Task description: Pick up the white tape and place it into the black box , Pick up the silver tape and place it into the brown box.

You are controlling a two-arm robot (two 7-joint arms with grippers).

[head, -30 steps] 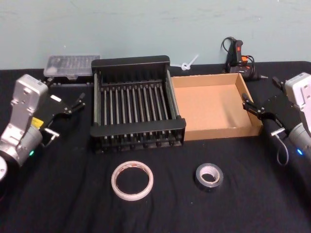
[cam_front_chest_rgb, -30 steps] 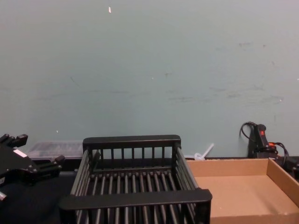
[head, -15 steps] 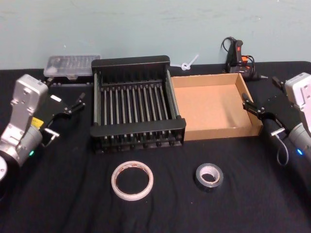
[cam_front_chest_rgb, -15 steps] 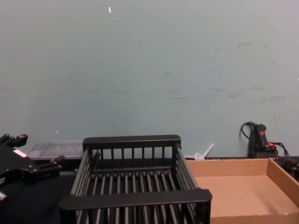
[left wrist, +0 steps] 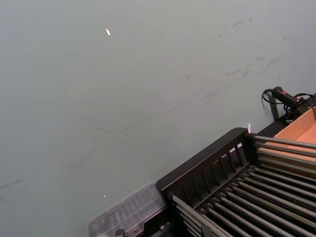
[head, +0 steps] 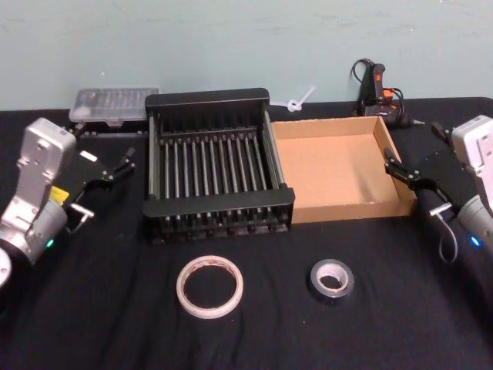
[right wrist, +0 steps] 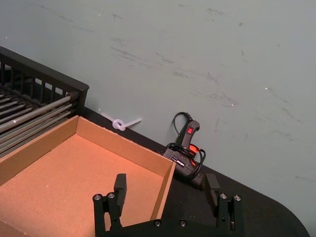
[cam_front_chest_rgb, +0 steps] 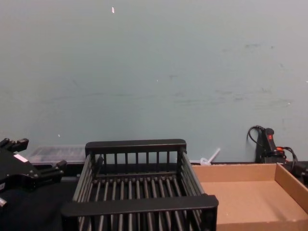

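Head view | left gripper [head: 115, 166], right gripper [head: 397, 171] fingers spread wide, empty | white tape [head: 209, 287] lies flat, thin: risk fingers skid off rim.

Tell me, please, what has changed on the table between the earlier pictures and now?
Nothing has visibly changed. The white tape and the silver tape lie on the black cloth as before, in front of the black box and the brown box. The left gripper and the right gripper stay open at the sides.
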